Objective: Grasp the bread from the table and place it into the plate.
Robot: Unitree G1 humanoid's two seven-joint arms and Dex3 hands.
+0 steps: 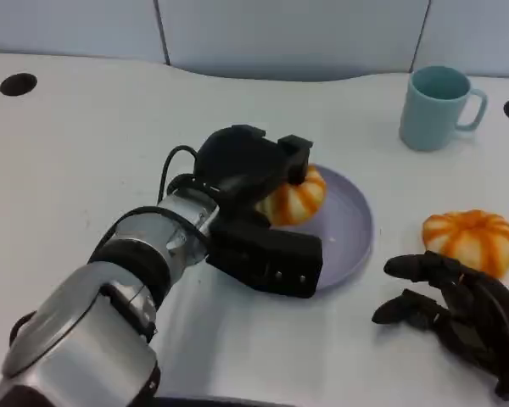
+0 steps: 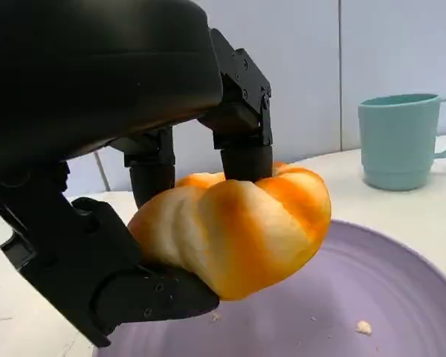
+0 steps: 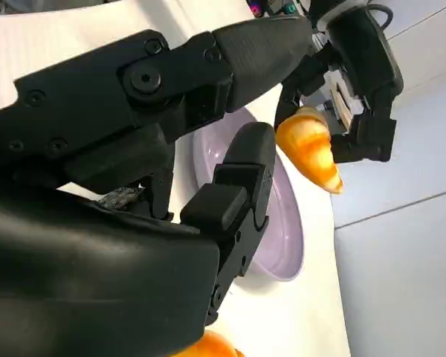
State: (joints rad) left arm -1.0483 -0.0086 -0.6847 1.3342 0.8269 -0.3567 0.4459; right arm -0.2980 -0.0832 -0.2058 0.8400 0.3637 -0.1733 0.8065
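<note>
My left hand [image 1: 250, 174] grips an orange-and-cream striped bread roll [image 1: 295, 199] and holds it just above the left part of the lilac plate [image 1: 349, 225]. The left wrist view shows the roll [image 2: 238, 230] clamped between the fingers [image 2: 241, 126] and the thumb, lifted off the plate [image 2: 372, 297]. In the right wrist view the roll [image 3: 308, 149] hangs over the plate [image 3: 279, 238]. A second roll [image 1: 470, 240] lies on the table right of the plate. My right hand [image 1: 462, 309] hovers just above the table just in front of that roll, fingers apart and holding nothing.
A light teal mug [image 1: 439, 106] stands behind the plate at the back right, also visible as the mug [image 2: 401, 141] in the left wrist view. Dark round holes [image 1: 18, 84] mark the white table's far corners. A crumb [image 2: 364, 327] lies on the plate.
</note>
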